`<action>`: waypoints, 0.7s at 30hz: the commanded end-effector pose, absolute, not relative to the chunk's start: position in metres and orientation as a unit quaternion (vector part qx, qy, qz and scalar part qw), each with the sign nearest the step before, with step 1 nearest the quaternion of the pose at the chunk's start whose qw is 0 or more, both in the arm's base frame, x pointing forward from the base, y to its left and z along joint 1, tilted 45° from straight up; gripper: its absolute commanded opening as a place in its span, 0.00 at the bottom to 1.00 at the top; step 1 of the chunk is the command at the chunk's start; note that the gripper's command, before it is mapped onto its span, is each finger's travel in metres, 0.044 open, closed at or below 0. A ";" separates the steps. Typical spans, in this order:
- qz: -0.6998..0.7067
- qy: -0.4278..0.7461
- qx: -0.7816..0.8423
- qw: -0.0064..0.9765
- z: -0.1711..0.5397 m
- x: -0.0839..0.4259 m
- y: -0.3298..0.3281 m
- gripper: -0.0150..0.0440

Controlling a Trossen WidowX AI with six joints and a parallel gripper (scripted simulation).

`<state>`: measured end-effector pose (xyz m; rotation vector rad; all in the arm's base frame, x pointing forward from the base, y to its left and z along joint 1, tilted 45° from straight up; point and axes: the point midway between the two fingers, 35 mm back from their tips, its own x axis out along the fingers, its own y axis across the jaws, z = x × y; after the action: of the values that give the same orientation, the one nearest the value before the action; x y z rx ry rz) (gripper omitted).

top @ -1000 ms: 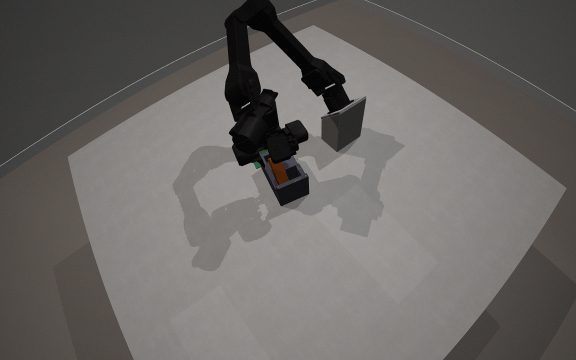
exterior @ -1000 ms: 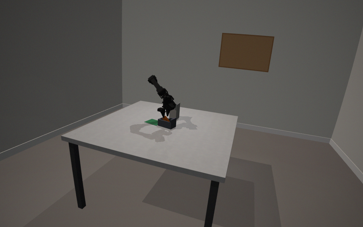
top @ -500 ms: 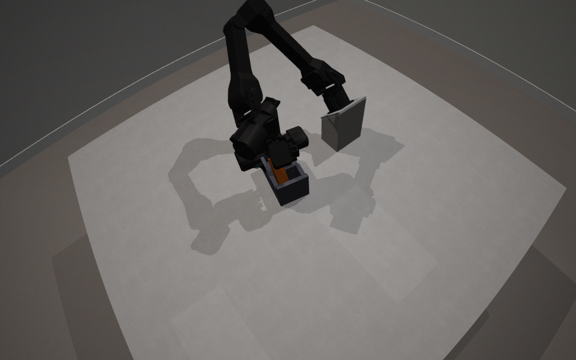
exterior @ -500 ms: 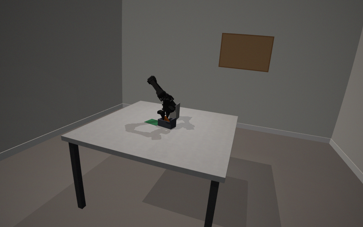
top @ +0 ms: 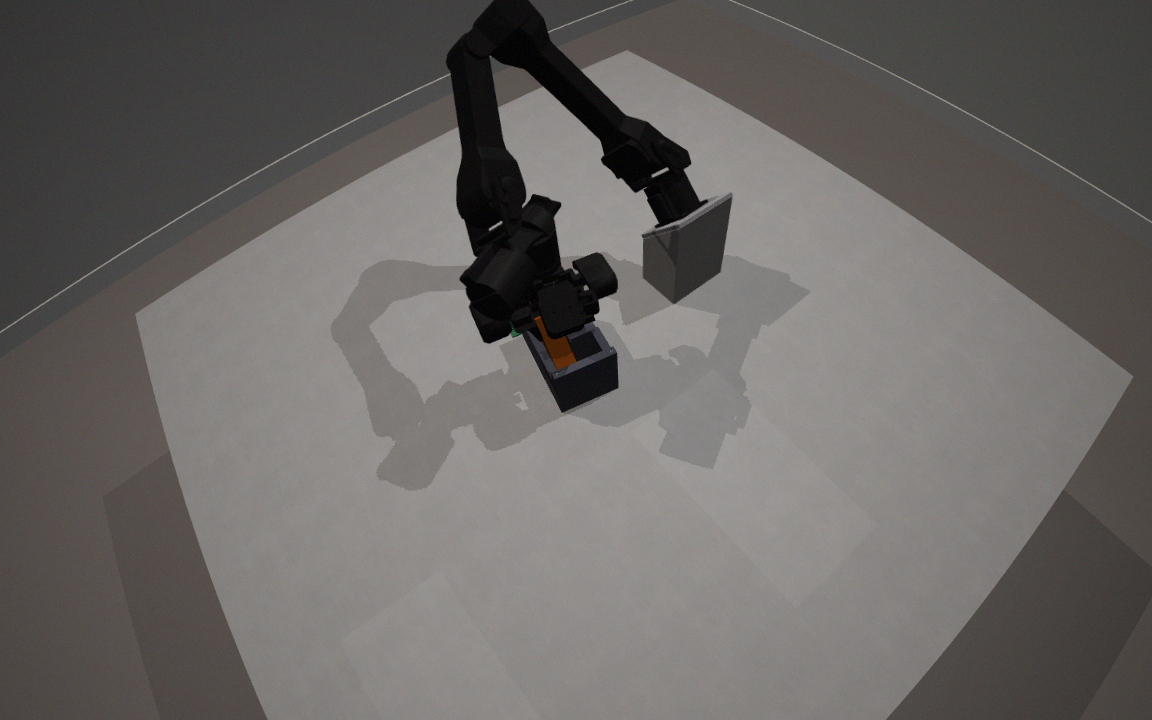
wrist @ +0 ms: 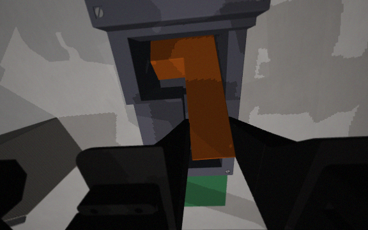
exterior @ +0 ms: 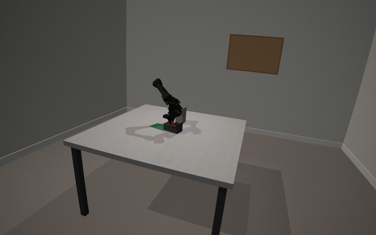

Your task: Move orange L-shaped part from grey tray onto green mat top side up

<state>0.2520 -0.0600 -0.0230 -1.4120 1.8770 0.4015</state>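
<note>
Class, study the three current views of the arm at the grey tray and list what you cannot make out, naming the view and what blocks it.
- Green mat: wrist view, mostly behind the tray and the hand; top view, only a sliver beside the arm.
- Orange part: top view, raised end under the hand; exterior view, too small to judge tilt.
- Pocket floor: wrist view, in deep shadow.
- Fingertips on the part: wrist view, contact edges black on black.
</note>
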 end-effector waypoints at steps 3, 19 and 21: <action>0.155 0.732 -0.550 0.371 -0.023 0.252 -0.060 0.40; 0.157 0.732 -0.551 0.369 -0.015 0.253 -0.052 0.25; 0.157 0.732 -0.551 0.368 -0.012 0.253 -0.050 0.25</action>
<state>0.2499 -0.0532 -0.0155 -1.4235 1.8884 0.4093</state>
